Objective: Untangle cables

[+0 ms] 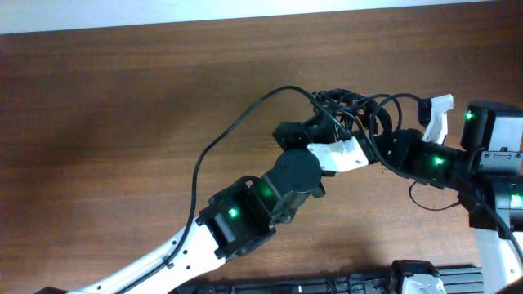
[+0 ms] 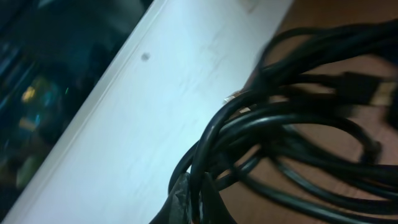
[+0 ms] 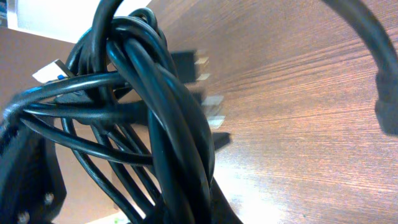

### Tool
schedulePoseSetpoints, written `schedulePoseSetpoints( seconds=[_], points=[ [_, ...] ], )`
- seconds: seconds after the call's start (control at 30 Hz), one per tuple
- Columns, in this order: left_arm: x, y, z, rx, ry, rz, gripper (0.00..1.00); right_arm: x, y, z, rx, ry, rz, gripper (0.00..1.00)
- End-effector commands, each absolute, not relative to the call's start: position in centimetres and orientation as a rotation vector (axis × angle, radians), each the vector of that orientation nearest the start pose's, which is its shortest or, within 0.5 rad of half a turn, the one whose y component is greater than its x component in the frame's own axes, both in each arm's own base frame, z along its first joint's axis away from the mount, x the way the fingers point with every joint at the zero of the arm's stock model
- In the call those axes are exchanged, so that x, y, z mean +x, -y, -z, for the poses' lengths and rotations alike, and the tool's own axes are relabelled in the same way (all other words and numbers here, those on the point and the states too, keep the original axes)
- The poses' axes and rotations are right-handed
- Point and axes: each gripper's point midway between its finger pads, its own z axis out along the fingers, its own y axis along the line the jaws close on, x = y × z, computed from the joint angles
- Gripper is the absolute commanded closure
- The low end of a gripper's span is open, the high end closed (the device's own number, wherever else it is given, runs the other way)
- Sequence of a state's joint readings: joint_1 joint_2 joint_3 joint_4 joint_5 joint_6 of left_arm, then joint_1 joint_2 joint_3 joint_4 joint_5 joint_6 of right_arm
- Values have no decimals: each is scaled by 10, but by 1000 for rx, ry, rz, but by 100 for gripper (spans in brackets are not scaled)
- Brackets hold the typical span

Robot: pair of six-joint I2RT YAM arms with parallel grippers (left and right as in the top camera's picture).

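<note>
The cables point(image 1: 353, 108) are a knotted bunch of thin black cords held above the brown table between both arms. The long strand point(image 1: 214, 145) that trails left and down is the left wrist camera's own cable. My left gripper point(image 1: 346, 131) is shut on the bunch from below; in the left wrist view its fingers point(image 2: 186, 196) pinch a cord of the cables point(image 2: 298, 118). My right gripper point(image 1: 378, 137) grips the same knot from the right. In the right wrist view the cables point(image 3: 168, 106) rise as a thick twist out of the right gripper point(image 3: 205, 211), with metal plugs point(image 3: 50, 71) sticking out right.
A pale strip point(image 1: 245, 12) borders the table's far edge. A black rack point(image 1: 343, 284) lies along the front edge. The right arm's base point(image 1: 498, 139) stands at the far right, with a thin wire loop point(image 1: 433, 202) on the table beside it.
</note>
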State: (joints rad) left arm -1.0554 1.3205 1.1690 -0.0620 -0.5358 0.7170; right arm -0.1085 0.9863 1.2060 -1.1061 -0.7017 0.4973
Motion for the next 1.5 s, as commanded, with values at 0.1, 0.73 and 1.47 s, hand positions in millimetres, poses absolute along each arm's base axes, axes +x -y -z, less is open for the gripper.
schedulePoseSetpoints(
  seconds=[0.1, 0.73, 1.47],
  points=[
    [324, 260, -354, 626, -1602, -322, 100, 238, -90, -301, 338, -2345, -1044, 96],
    [319, 239, -363, 254, -1690, -49, 100, 268, -86, -340, 232, -2146, -1015, 96],
    [303, 200, -354, 144, -1806, 38, 84, 284, -84, -380, 110, -1970, -967, 96]
  ],
)
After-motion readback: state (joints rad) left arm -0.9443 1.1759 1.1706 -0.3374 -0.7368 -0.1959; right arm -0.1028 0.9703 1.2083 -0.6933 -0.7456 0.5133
